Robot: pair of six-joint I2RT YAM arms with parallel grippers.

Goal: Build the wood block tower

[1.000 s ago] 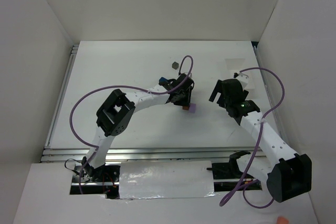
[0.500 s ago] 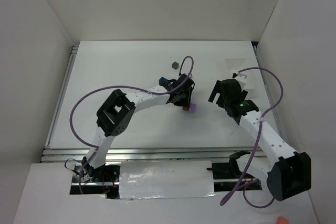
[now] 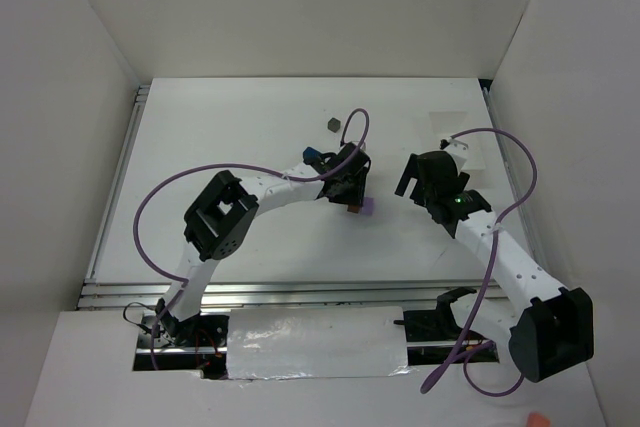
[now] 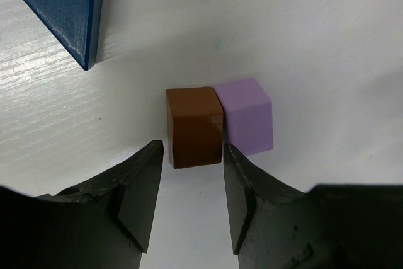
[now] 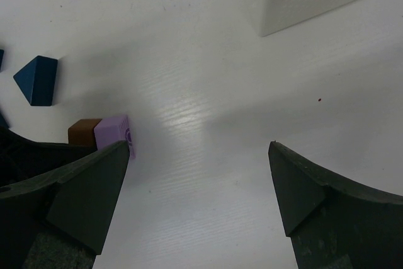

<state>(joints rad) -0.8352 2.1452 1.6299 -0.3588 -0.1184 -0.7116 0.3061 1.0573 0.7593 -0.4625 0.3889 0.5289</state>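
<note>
Top view: left arm (image 3: 285,185) is bent, elbow at 9 o'clock, forearm running toward 3 o'clock. The left claw (image 4: 192,149) points down, jaws narrowly parted. The right arm (image 3: 500,252) stretches from 5 o'clock toward 11 o'clock. The right claw (image 5: 199,149) has its jaws spread wide.

In the top view, the brown block (image 3: 351,209) is mostly covered by the left hand (image 3: 349,197). The grey block (image 3: 333,123), toward the far edge of the surface (image 3: 220,127), is too small for its shape to be determined. The blue triangular block (image 4: 63,4) is cropped by the left wrist view's top edge. The white tray (image 5: 302,4) is cropped at the right wrist view's top and right edges.
</note>
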